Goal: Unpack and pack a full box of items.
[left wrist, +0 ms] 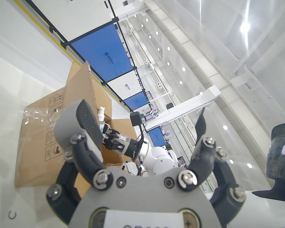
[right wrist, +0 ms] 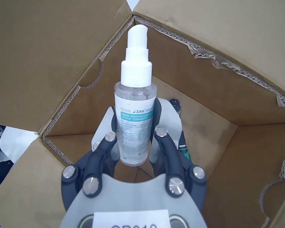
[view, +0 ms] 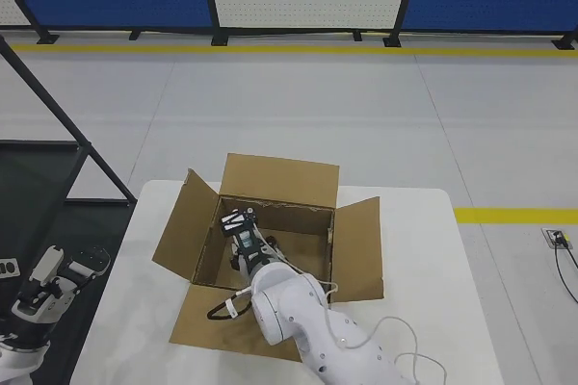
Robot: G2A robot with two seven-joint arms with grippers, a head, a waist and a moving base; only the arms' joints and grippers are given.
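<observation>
A clear spray bottle (right wrist: 134, 119), with a white pump top and a pale printed label, is clamped round its lower body by the right end effector (right wrist: 135, 111) in the mouth of the open cardboard box (view: 279, 178) on the white counter (view: 414, 289). The step looks like a transfer between box and counter, but the direction is unclear. The next move calls for clearing the raised flaps. The left end effector (left wrist: 143, 115) hangs with its jaws spread and empty, well apart, off the counter's edge.

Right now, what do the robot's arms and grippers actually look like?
The right arm is smooth, rounded and glossy white, with a black cable near its wrist. The left gripper and right gripper each have a grey metal plate with silver screws and black linkages. The left's fingers carry ribbed dark pads.
</observation>
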